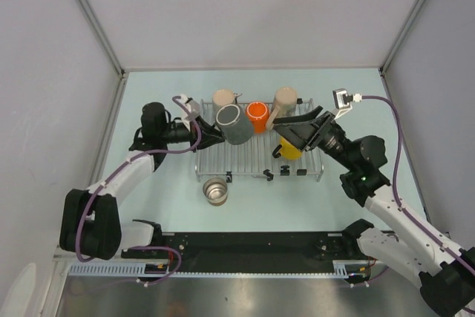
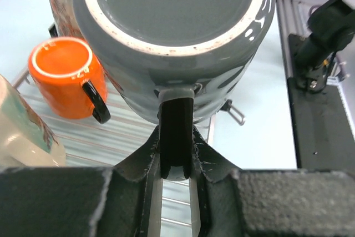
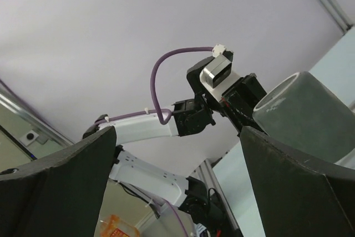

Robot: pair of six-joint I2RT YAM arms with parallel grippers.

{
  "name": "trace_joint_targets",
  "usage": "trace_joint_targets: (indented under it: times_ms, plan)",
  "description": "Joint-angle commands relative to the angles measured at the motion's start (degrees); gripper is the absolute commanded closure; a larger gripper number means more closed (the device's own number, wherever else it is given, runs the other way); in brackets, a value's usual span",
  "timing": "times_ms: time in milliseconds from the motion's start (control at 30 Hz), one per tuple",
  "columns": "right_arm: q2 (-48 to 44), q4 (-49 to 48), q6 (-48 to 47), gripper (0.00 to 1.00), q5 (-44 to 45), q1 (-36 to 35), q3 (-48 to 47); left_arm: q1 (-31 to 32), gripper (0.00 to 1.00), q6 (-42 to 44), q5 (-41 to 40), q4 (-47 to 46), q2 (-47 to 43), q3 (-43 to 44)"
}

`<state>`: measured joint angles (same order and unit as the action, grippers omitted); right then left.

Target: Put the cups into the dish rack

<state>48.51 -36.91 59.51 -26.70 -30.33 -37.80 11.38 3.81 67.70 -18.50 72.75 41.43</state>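
My left gripper point(image 1: 213, 133) is shut on the black handle of the dark grey-green mug point(image 1: 233, 124) and holds it tilted over the left of the dish rack point(image 1: 245, 158). The handle point(image 2: 176, 131) sits between the fingers, with the mug's base point(image 2: 172, 4) facing the camera. My right gripper point(image 1: 300, 128) is open and empty above the yellow mug point(image 1: 289, 151), which it partly hides. An orange mug point(image 1: 257, 116) and two cream mugs point(image 1: 223, 98) point(image 1: 285, 99) stand at the rack's back. A small steel mug point(image 1: 216, 191) stands on the table in front of the rack.
The right wrist view shows its wide-open fingers point(image 3: 55, 187), the left arm point(image 3: 144, 129) and the grey mug point(image 3: 305, 115). The orange mug point(image 2: 64, 76) stands close to the right of the held mug. White walls enclose the table.
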Motion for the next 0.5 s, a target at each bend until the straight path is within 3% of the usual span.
trace_joint_targets:
  times_ms: [0, 467]
  plan:
    - [-3.5, 8.9, -4.7, 0.00, -1.4, 1.3, -3.1, 3.3, 1.00, 11.3, -4.9, 6.0, 2.6, 3.6]
    - [-7.0, 18.7, -9.5, 0.01, -2.7, 3.1, -4.0, 10.0, 1.00, 14.1, -10.4, 5.0, 13.6, 7.3]
